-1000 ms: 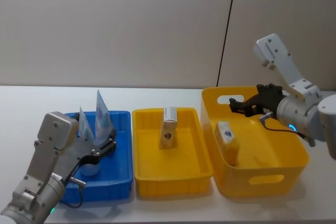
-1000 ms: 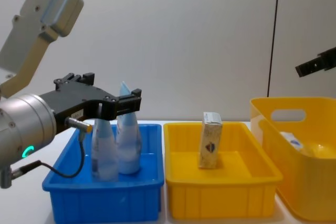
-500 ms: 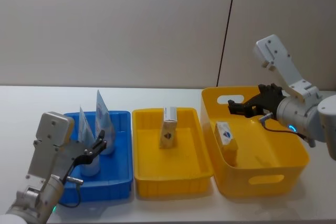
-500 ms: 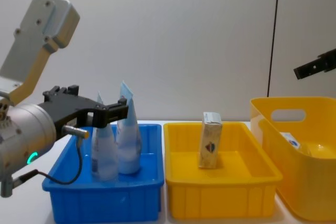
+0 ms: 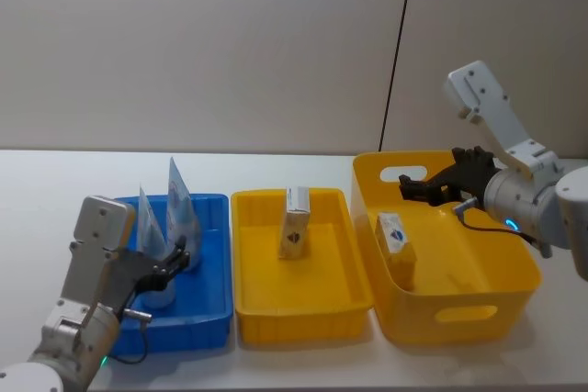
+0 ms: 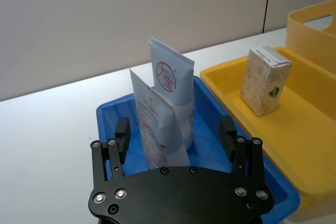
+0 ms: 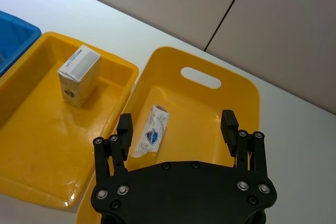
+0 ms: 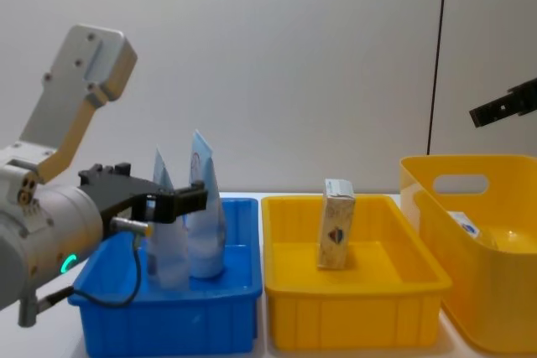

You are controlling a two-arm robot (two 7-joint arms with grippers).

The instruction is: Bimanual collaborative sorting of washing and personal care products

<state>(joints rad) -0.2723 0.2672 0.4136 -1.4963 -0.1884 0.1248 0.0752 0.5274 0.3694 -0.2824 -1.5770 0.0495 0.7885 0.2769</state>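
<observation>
Two pale blue-white tubes (image 5: 179, 208) (image 6: 170, 85) (image 8: 204, 207) stand upright, crimped ends up, in the blue tray (image 5: 207, 319). My left gripper (image 5: 170, 259) (image 6: 175, 129) (image 8: 180, 199) is open just in front of them, holding nothing. A cream carton (image 5: 295, 222) (image 6: 265, 80) (image 7: 79, 74) (image 8: 337, 224) stands in the yellow tray (image 5: 303, 319). A second small carton (image 5: 395, 236) (image 7: 152, 132) with a blue logo leans inside the yellow basket (image 5: 459, 314). My right gripper (image 5: 409, 185) (image 7: 176, 121) hovers open above the basket's back rim, holding nothing.
The blue tray, yellow tray and big handled basket sit side by side on the white table (image 5: 55, 181). A grey wall rises close behind. Bare table lies to the left of and behind the trays.
My left arm has dropped a little lower, still just in front of the tubes. The tubes stay standing. The right gripper has barely moved.
</observation>
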